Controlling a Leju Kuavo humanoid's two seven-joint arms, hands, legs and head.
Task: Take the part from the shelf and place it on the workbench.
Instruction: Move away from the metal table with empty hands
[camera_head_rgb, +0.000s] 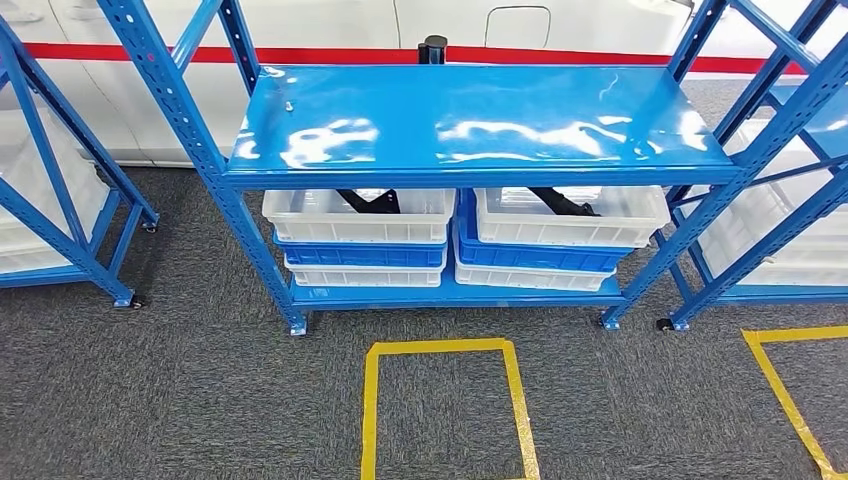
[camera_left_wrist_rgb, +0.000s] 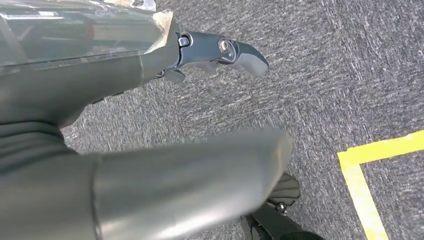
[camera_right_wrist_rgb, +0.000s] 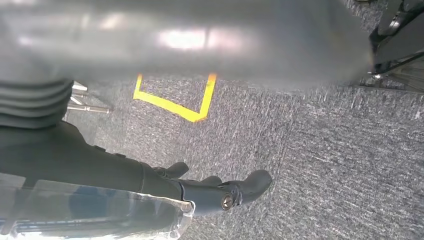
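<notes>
Both hands, left hand (camera_left_wrist_rgb: 220, 52) and right hand (camera_right_wrist_rgb: 220, 192), hang empty with fingers apart over carpet, well away from the black part (camera_head_rgb: 368, 200) in the shelf's white bin (camera_head_rgb: 358, 216); probably stiff, best gripped along its bar.

Grey speckled carpet (camera_head_rgb: 180, 390) is seen across the floor. A yellow tape rectangle (camera_head_rgb: 445, 348) is marked on it in front of the blue metal rack (camera_head_rgb: 480, 130); a second yellow outline (camera_head_rgb: 790, 400) is marked to the right. The rack's glossy top shelf is lit by overhead light, with bright glare patches shown. More blue racks are placed at the left (camera_head_rgb: 60, 200) and right (camera_head_rgb: 790, 150). Behind them, a white vehicle's side with a red stripe (camera_head_rgb: 560, 58) is seen.
</notes>
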